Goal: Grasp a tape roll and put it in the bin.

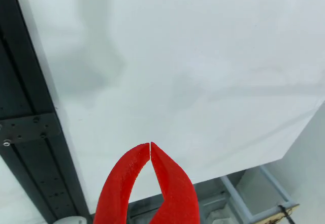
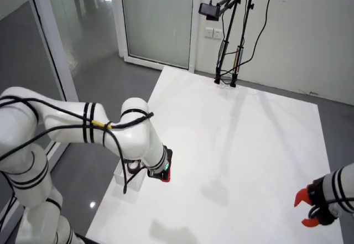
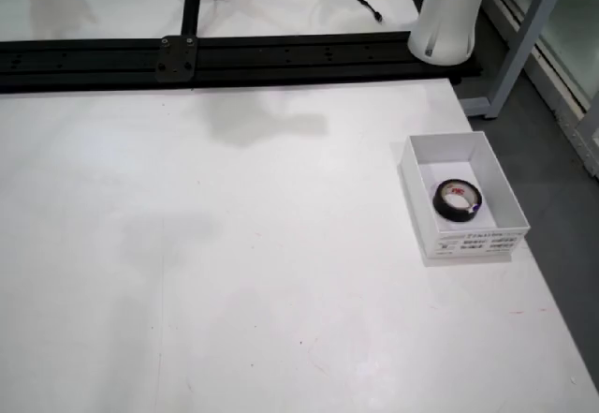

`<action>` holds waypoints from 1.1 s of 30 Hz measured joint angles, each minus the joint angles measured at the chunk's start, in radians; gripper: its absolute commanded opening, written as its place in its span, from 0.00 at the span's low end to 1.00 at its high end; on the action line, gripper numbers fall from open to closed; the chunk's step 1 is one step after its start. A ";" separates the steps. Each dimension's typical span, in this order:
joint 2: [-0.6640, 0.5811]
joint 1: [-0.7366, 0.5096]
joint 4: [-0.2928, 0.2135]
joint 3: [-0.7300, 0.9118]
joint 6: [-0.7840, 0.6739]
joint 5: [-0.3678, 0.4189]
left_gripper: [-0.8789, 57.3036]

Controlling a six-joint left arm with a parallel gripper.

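A black tape roll (image 3: 457, 200) lies flat inside the white open-top bin (image 3: 473, 243) near the right edge of the white table in the overhead view. In the wrist view my red gripper (image 1: 150, 144) is shut, fingertips touching with nothing between them, above bare white tabletop. The side view shows my white arm bent over the table's left edge, its gripper (image 2: 165, 173) pointing down beside the white bin (image 2: 125, 185), which the arm partly hides. The roll shows partly in the side view but not in the wrist view.
A second arm with a red gripper (image 2: 307, 209) sits at the table's lower right in the side view. A black rail (image 3: 234, 55) and a camera stand (image 3: 191, 6) run along the far edge in the overhead view. A white arm base (image 3: 451, 15) stands beyond the bin.
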 measured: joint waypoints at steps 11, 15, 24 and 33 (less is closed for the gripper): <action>-0.001 0.065 0.003 0.000 0.000 0.000 0.01; -0.002 0.077 0.004 0.000 0.000 0.000 0.01; -0.002 0.071 0.005 0.000 0.000 0.000 0.01; -0.001 0.037 0.005 0.000 0.000 0.000 0.01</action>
